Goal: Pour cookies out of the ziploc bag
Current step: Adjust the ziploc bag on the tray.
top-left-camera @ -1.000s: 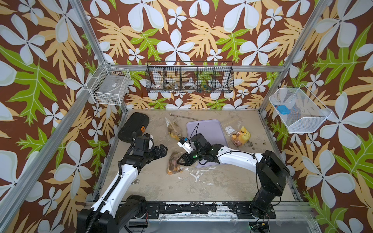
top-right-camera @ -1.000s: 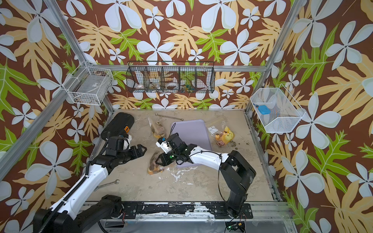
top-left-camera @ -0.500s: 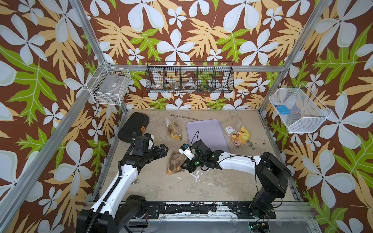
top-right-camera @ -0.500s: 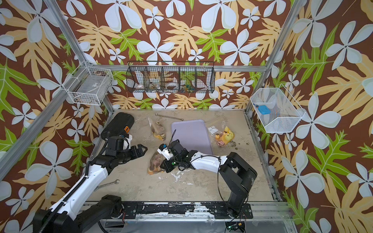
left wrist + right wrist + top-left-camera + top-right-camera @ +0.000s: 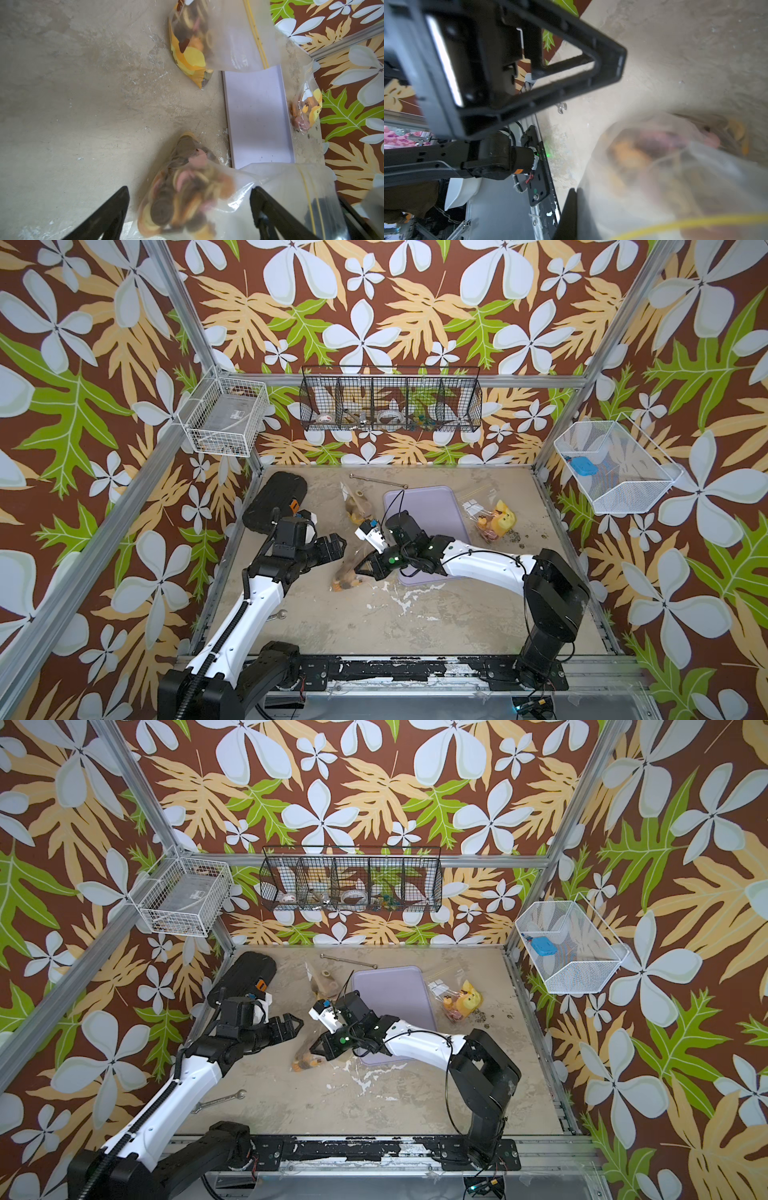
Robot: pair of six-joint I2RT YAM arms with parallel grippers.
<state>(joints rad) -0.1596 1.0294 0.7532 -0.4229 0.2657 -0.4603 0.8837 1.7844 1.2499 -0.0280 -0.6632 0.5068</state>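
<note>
- The ziploc bag (image 5: 347, 572) is near the middle of the worktop (image 5: 415, 626), just beside the near left corner of the purple tray (image 5: 432, 506).
- The ziploc bag looks blurry in both top views. It leans, with its full end down by the worktop and its top end up at the right fingers (image 5: 368, 568).
- The right fingers are pinched tight on the top part of the ziploc bag, near its yellow zip line (image 5: 675, 225).
- The cookies (image 5: 180, 187) are inside the ziploc bag, bunched up in its low end. They are small and round, in dark brown, orange and pink.
- The left fingers (image 5: 289, 1025) are spread wide and hold nothing. In both top views they are just beside the ziploc bag, on its left.
- In the left wrist view the ziploc bag shows between the two wide fingers (image 5: 108, 214). I cannot tell if they touch the plastic.
- The right arm reaches over the near edge of the purple tray.
- A second bag (image 5: 357, 504) lies by the far left side of the purple tray.
- A third bag (image 5: 496, 520), with a yellow picture on it, lies on the tray's right side.
- A small wrench (image 5: 220, 1100) lies on the worktop near the left arm.
</note>
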